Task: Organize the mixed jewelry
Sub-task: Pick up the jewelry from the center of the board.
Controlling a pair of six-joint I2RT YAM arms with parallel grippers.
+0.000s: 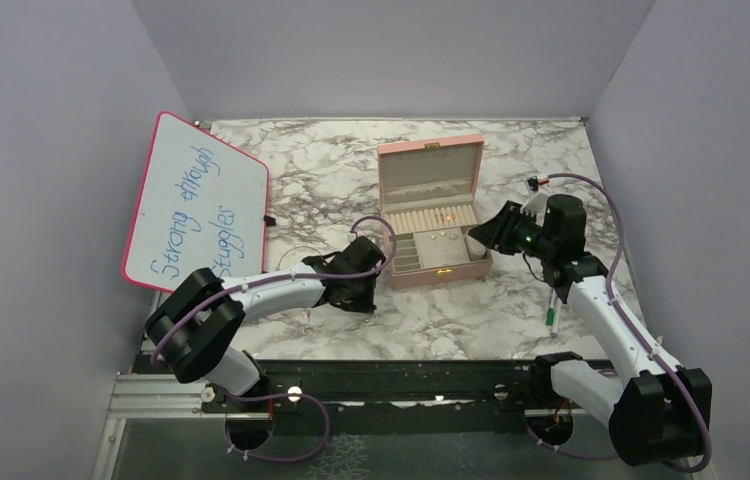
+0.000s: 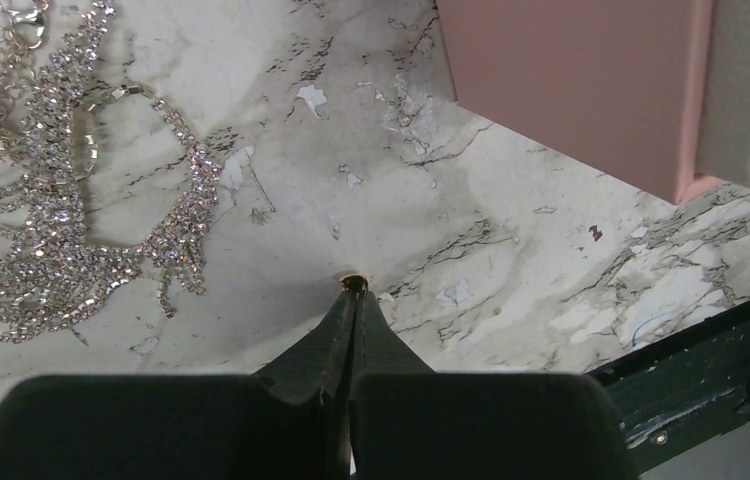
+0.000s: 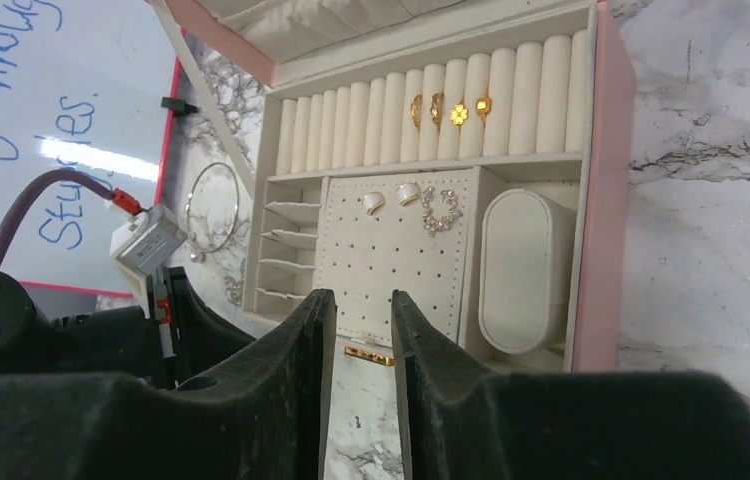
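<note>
The open pink jewelry box [image 1: 434,215] stands mid-table. In the right wrist view its roll rack holds gold rings [image 3: 448,110], and the pad holds pale earrings [image 3: 389,198] and a sparkly piece [image 3: 441,212]. A thin silver hoop [image 3: 213,208] lies on the marble left of the box. My left gripper [image 2: 354,290] is down on the marble near the box's corner [image 2: 571,90], shut with a small gold piece [image 2: 354,282] pinched at its tips. A rhinestone necklace [image 2: 61,200] lies just beyond it. My right gripper [image 3: 361,320] hovers at the box's front, mostly shut, with nothing between its fingers.
A whiteboard [image 1: 196,205] with blue writing leans at the table's left. A green-and-white marker pen [image 1: 553,312] lies by the right arm. The box's raised lid [image 1: 429,165] stands behind its trays. The black rail [image 2: 711,370] marks the table's near edge.
</note>
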